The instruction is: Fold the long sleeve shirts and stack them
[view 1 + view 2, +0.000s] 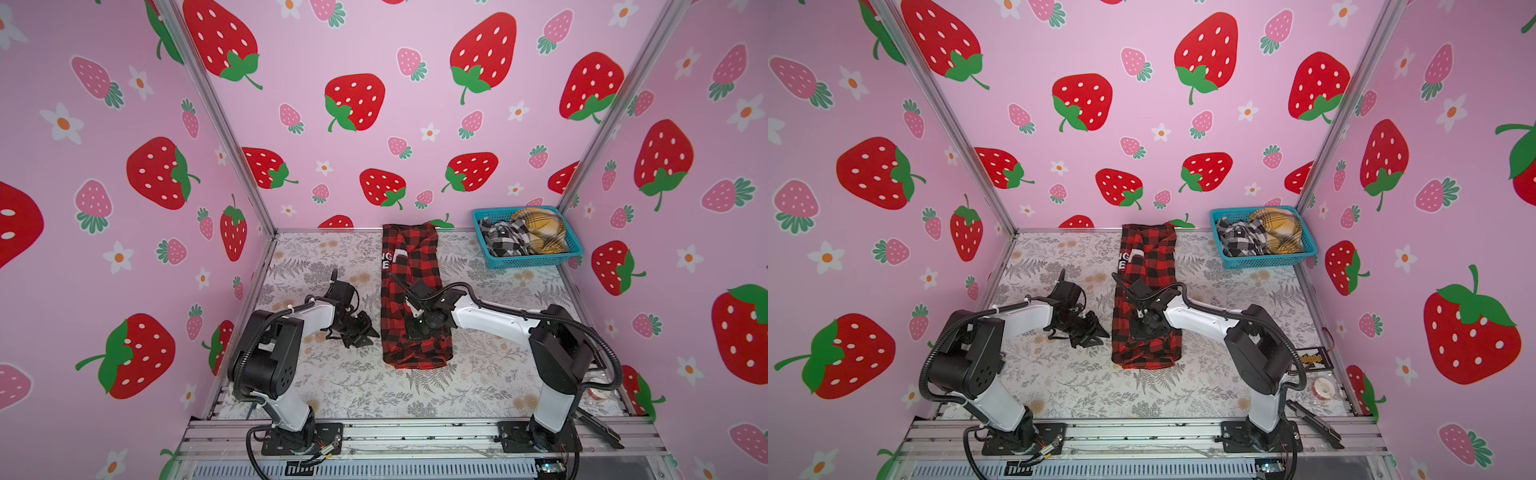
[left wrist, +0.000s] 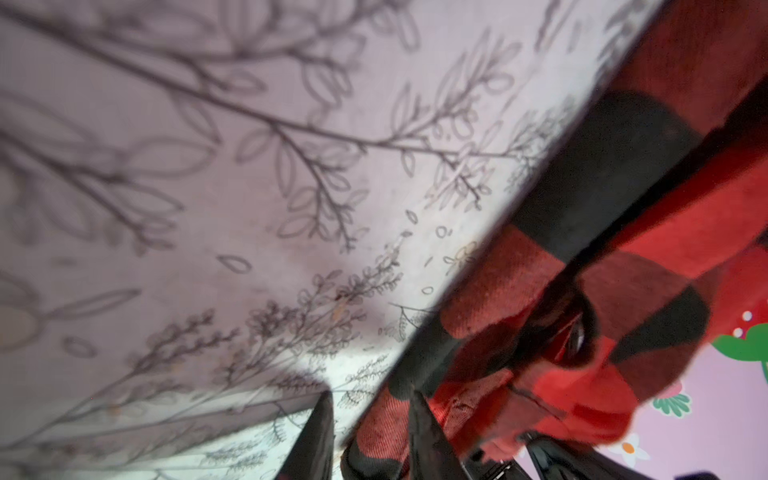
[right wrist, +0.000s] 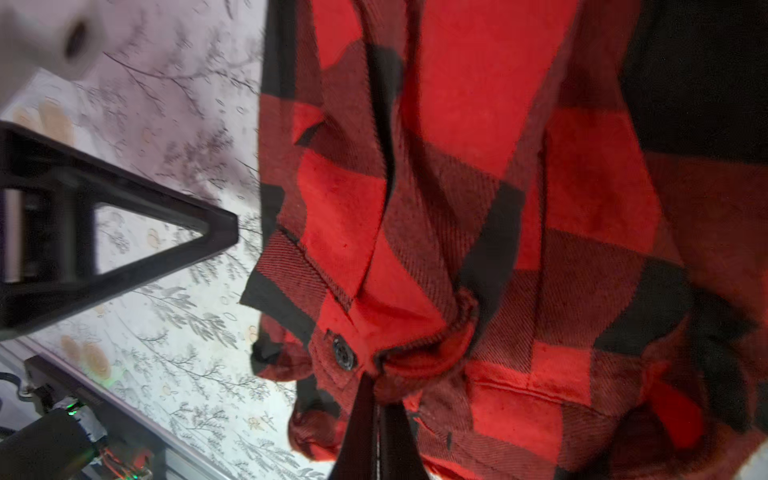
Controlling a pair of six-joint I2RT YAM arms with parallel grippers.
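Note:
A red-and-black check long sleeve shirt [image 1: 411, 266] [image 1: 1150, 257] lies in a long narrow strip down the middle of the table, with white letters [image 1: 386, 259] on its left edge. My right gripper [image 1: 417, 332] [image 1: 1144, 330] sits on the near end and is shut on a puckered fold of the cloth [image 3: 419, 353], beside a button; its tips [image 3: 376, 386] are pressed together. My left gripper [image 1: 368, 334] [image 1: 1096, 332] is low over the table, just left of the shirt's edge. Its jaws [image 2: 372, 399] stand apart, and the shirt's edge [image 2: 374, 432] shows between them unclamped.
A teal basket [image 1: 528, 262] [image 1: 1262, 262] at the back right holds a black-and-white plaid shirt [image 1: 505, 239] and a yellow plaid one [image 1: 540, 232]. Pink strawberry walls close in three sides. An aluminium rail [image 1: 415, 432] runs along the front, and a tape roll [image 1: 1324, 388] lies at the right.

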